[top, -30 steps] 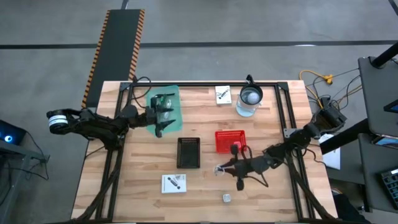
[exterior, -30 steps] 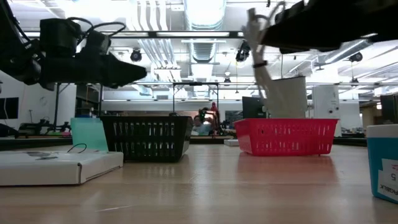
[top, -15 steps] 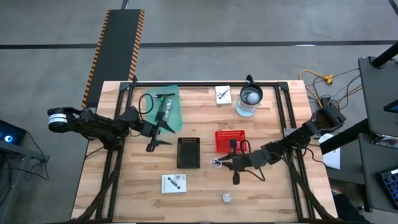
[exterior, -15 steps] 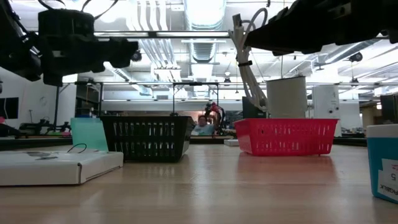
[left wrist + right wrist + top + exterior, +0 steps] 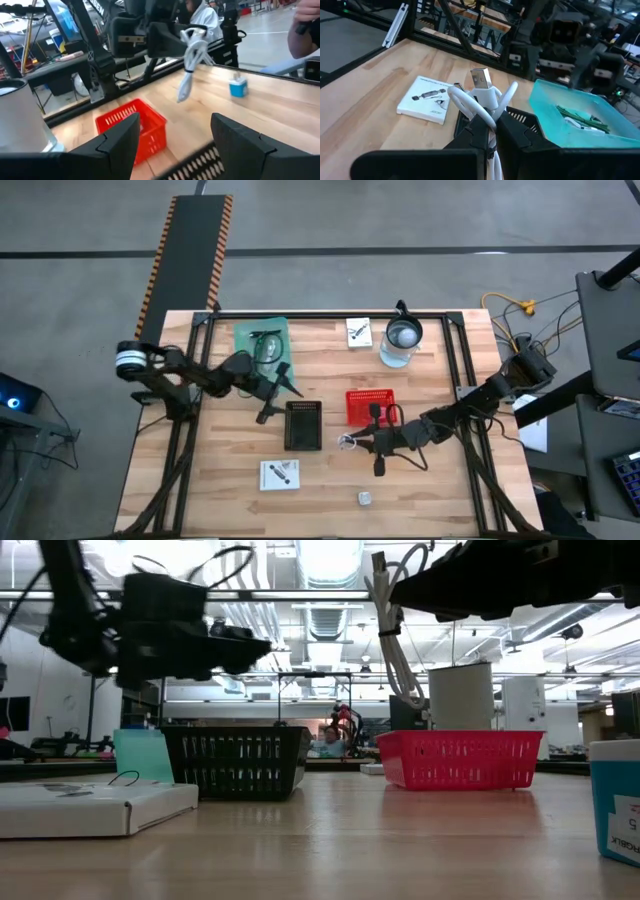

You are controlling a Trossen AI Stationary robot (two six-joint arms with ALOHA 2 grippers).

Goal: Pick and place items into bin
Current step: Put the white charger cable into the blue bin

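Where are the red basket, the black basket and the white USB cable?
red basket (image 5: 369, 406): high view, its mesh floor.
black basket (image 5: 303, 426): high view, its middle.
white USB cable (image 5: 481, 93): right wrist view, the white plug body.

The wooden bench (image 5: 330, 490) carries a black bin (image 5: 303, 425) at centre, a red basket (image 5: 368, 406) toward three o'clock, a green tray (image 5: 262, 343) at eleven, a jug (image 5: 402, 340) at one, and white cards (image 5: 280, 474) (image 5: 359, 332) at six and twelve.
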